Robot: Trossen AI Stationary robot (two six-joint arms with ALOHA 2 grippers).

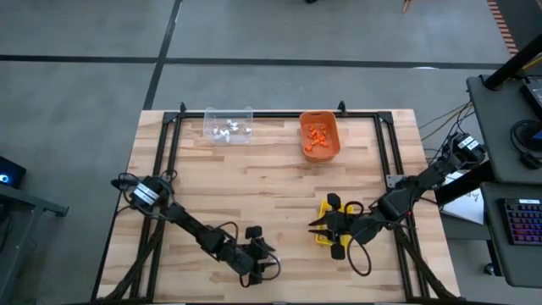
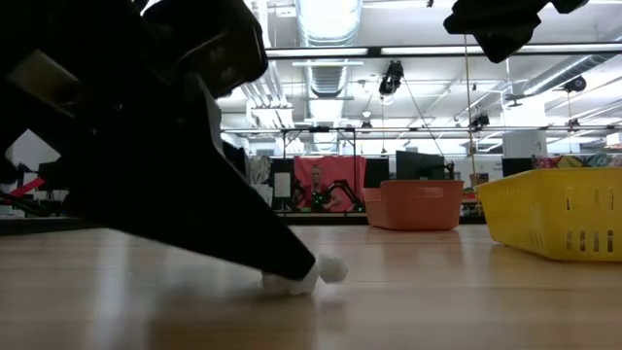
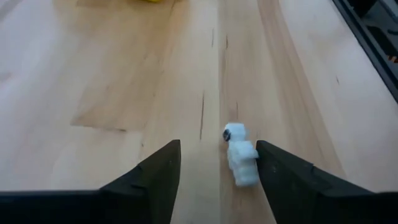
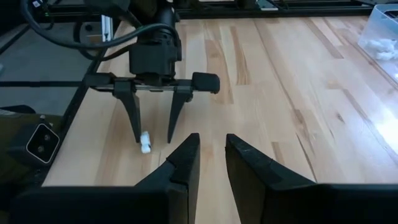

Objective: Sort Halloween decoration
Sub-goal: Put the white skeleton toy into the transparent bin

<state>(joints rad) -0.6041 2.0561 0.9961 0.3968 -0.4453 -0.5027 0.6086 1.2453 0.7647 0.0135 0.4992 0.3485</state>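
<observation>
A tiny white trinket [image 3: 240,159] of the Halloween decoration lies on the wooden table [image 1: 279,186] near its front edge. My left gripper [image 3: 217,163] is low over the table, open, with a finger on either side of the trinket, which lies close beside one of them. The right wrist view also shows the trinket [image 4: 145,142] by one fingertip. My right gripper [image 4: 212,155] hangs above the yellow bin [image 1: 325,206], fingers a narrow gap apart with nothing between them. My left gripper comes down at a slant, and one finger [image 3: 273,171] stands right beside the white trinket's side [image 3: 249,163]. I cannot tell whether it touches. The trinket lies flat on the table.
At the far edge a clear bin [image 1: 229,125] holds white trinkets and an orange bin [image 1: 319,135] holds orange ones. The black frame rails [image 1: 174,144] run along the table's sides and far edge. Bare wood lies between the two arms.
</observation>
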